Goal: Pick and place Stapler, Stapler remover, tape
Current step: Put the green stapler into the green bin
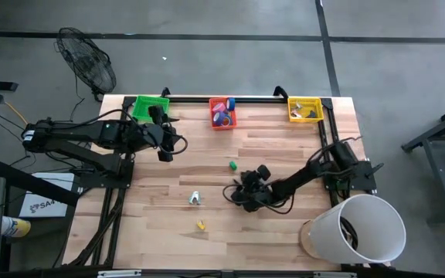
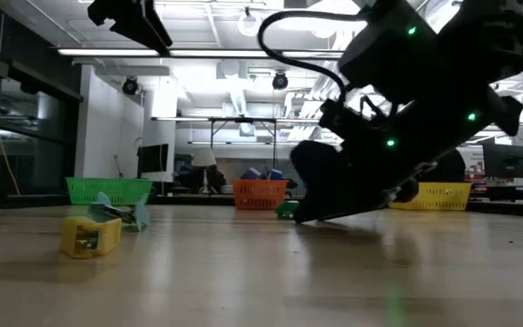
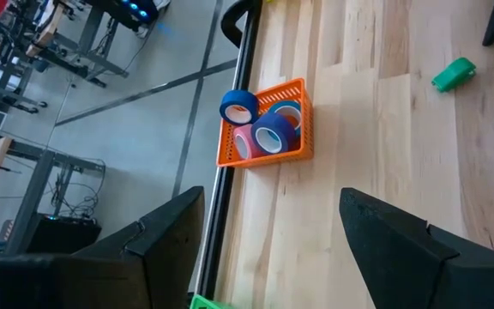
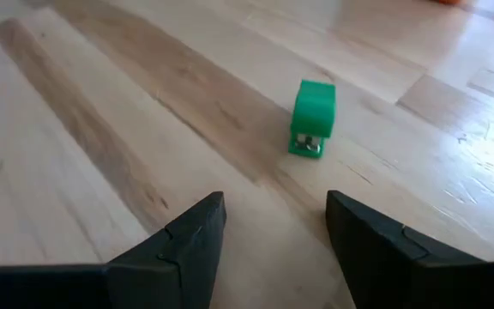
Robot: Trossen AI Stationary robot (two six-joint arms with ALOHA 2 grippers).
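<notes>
The right gripper's (image 4: pixel 273 249) fingers stand apart and empty, low over the pale wooden table (image 1: pixel 284 147) just short of the small green plastic stapler (image 4: pixel 313 117), which I judge the next pick. The left gripper's (image 3: pixel 273 249) fingers also gape empty, beside the green mesh bin (image 1: pixel 150 106). Blue and pink tape rolls (image 3: pixel 268 130) already fill the orange mesh bin (image 3: pixel 294 154); beyond the green stapler from that bin, a small white-and-teal piece (image 1: pixel 195 198) and a small yellow block (image 1: pixel 200 225) lie loose.

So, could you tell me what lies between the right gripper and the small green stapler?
Nothing: the right wrist view shows only bare wooden table between the open right gripper and the green stapler.
</notes>
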